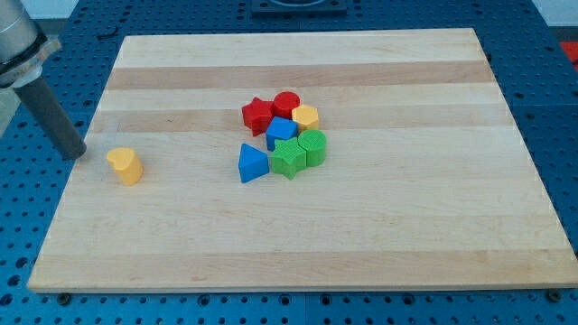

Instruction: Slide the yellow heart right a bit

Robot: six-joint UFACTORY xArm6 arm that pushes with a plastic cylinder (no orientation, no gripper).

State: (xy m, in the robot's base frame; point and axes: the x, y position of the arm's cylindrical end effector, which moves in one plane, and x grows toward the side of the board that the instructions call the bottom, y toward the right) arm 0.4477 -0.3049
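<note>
- Near the board's (pixel 452 262) left edge, roughly halfway up, the yellow heart (pixel 125 166) is sitting alone — well apart from every other block.
- Just beside it on the view's left, my tip (pixel 79 154) is moving at the board's edge, slightly farther back than the heart; no gripper is fitted, so nothing is spreading or pinching — only a plain rod is doing the work.
- For a clean push, I am judging that the tip should be coming in level with the heart's middle before driving toward the right edge; pressing from the far-left side would likely be sending it diagonally toward the near edge, or spinning it.
- A short stroke should be enough, since only a small shift is being asked.
- Farther in, toward the board's centre, seven blocks are clustering: nearest, one blue triangle (pixel 252 163); then one green star (pixel 288 157) and one green cylinder (pixel 312 147); then one blue cube (pixel 281 132) and one yellow hexagon (pixel 305 116); farthest, one red star (pixel 257 115) and one red cylinder (pixel 286 102).
- Counting everything: two yellow, two blue, two green, two red.
</note>
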